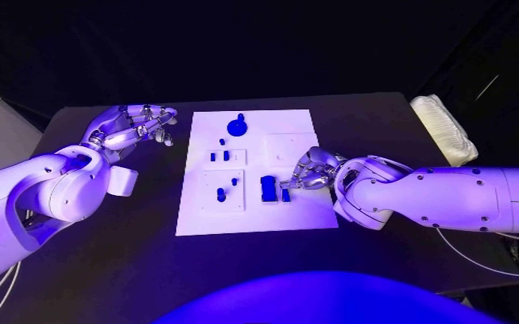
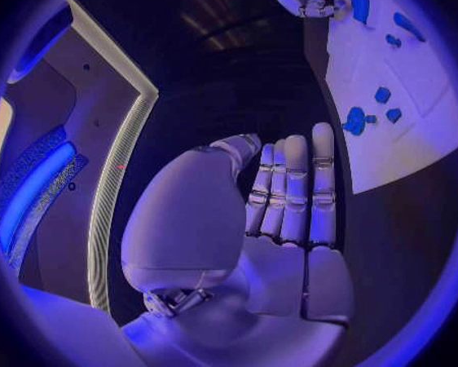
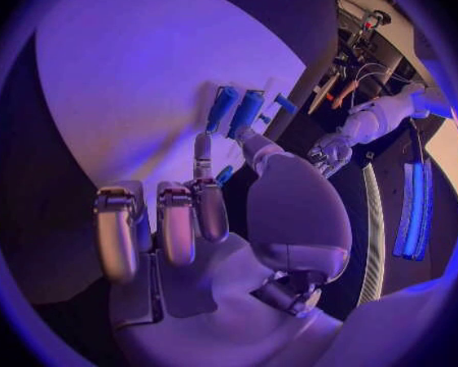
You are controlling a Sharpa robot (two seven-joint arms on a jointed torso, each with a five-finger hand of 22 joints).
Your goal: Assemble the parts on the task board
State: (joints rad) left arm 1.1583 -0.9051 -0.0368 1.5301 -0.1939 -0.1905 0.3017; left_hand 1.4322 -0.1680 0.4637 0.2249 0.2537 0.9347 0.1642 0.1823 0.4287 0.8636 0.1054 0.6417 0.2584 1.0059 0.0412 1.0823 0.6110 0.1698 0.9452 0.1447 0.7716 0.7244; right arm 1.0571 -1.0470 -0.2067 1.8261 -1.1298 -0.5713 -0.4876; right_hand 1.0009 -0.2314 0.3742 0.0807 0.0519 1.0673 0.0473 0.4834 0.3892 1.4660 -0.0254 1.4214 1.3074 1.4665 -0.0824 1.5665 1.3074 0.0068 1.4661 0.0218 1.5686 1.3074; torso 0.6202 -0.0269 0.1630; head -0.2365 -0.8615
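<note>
Right robot hand (image 1: 311, 171) sits at the task board's (image 1: 292, 125) right edge, fingertips apart at a small blue part (image 1: 286, 194) beside the taller blue block (image 1: 268, 187). Left robot hand (image 1: 139, 127) hovers off the board over the worktop (image 1: 130, 241), fingers apart, empty. Lower slowly and grip the part squarely without nudging the block.

The silver many-fingered left hand (image 1: 139, 126) hovers open, fingers straight; the silver right hand (image 1: 311, 169) reaches low, fingers curled.

The task board (image 1: 292, 219) lies between the left hand (image 1: 139, 125) and right hand (image 1: 313, 168).
</note>
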